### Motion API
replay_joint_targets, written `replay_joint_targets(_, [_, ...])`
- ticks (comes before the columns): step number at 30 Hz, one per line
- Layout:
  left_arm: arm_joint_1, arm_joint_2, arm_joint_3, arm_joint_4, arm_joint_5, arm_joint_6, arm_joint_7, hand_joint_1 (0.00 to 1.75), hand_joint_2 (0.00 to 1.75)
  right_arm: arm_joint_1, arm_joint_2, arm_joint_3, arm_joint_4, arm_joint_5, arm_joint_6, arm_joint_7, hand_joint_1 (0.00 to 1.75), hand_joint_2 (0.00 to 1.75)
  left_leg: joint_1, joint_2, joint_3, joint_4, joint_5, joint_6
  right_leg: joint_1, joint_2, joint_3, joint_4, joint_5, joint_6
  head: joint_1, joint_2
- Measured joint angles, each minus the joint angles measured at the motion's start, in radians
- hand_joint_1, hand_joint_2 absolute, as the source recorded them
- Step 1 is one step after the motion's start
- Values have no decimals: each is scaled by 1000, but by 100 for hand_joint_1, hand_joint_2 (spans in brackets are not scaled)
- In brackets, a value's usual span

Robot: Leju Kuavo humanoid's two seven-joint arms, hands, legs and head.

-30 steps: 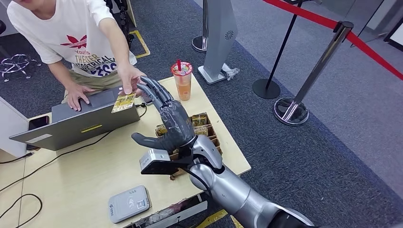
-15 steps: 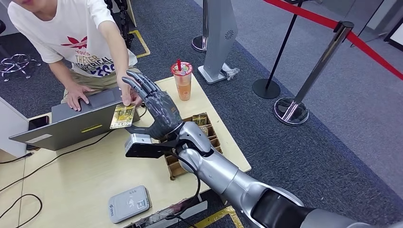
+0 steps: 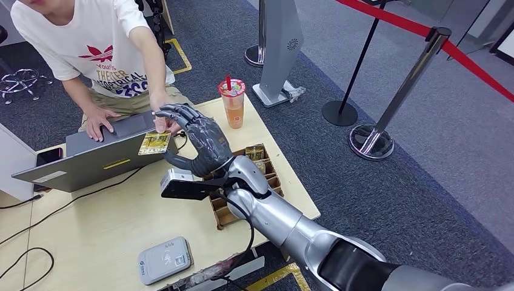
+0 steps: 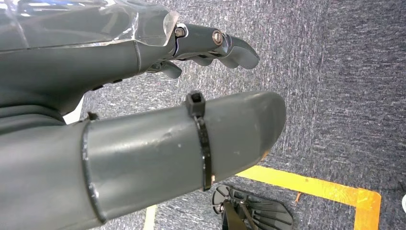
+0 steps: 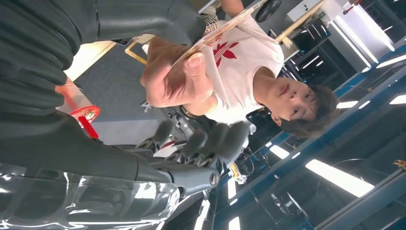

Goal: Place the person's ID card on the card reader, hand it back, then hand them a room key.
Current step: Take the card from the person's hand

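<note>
Over the laptop (image 3: 91, 159), card (image 3: 155, 143) pinched by person's hand (image 3: 162, 119), right hand (image 3: 203, 140) beside it, fingers curled, thumb apart, holding nothing

Silver right arm (image 3: 285, 225), dark grey hand (image 3: 203, 142), black cable; black zip tie on left thumb (image 4: 158, 153)

**What's sitting on the table**

A light wooden table (image 3: 115, 224) is seen. On it are set a grey laptop (image 3: 97, 159), an iced drink cup (image 3: 233, 103), a compartmented card box (image 3: 245, 182), a grey card reader (image 3: 163, 259), a dark phone (image 3: 48, 156) and loose black cables (image 3: 36, 225).
</note>
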Motion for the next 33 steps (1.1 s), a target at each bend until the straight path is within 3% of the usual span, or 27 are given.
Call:
replay_joint_targets(7, [0,1,0,0,-4,0,0,0,0,0,0,0,0,-2,-9,2,175,175,0,0,0,0,0,0,0,0,0,0,0,0,0,0])
replay_joint_targets(26, [0,1,0,0,-6,-1,6,0,0,5,0,0,-8,-14,-13,8,175,175,0,0,0,0,0,0,0,0,0,0,0,0,0,0])
replay_joint_targets(33, [0,1,0,0,-6,-3,6,0,0,9,0,-1,-20,-185,113,-11,175,175,0,0,0,0,0,0,0,0,0,0,0,0,0,0])
